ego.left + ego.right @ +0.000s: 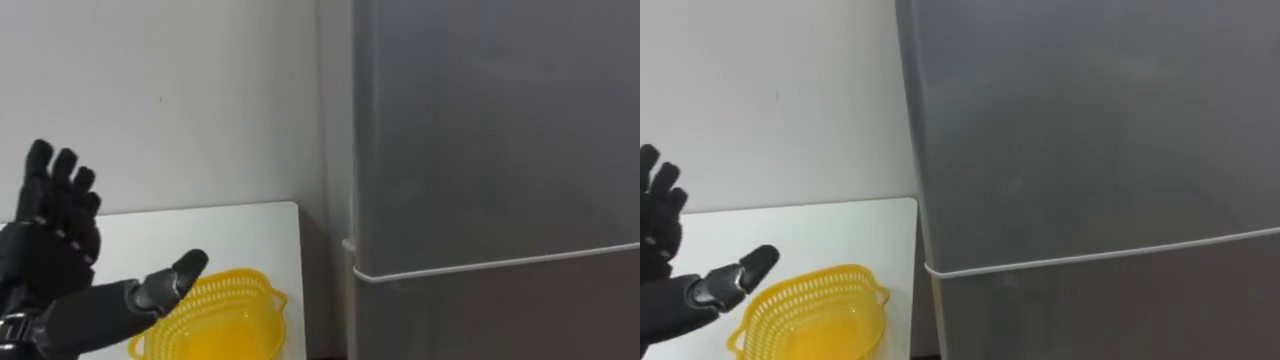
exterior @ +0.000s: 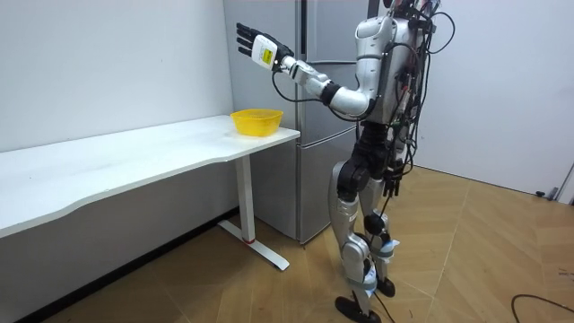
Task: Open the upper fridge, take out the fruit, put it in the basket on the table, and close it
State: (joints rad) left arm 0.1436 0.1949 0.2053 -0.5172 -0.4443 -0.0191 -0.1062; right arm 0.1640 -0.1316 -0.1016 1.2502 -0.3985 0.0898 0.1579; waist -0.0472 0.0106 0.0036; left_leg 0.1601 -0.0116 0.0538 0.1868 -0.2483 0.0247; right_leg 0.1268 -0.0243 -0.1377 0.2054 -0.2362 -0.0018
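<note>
We find the tall grey metal fridge (image 1: 480, 150) shut. Left of it, the left hand (image 1: 45, 255) hangs spread and empty above a yellow plastic mesh basket (image 1: 225, 315) on the white desk (image 1: 250, 235).

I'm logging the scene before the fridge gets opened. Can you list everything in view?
fridge: one, grey, right of the table, both doors shut
table: one, white, along the wall, its end beside the fridge
basket: one, yellow, on the table's end near the fridge
wall: white, behind the table
floor: wooden, under the robot, which stands facing the fridge
left hand: one, black, raised above the table, fingers spread, holding nothing
</note>
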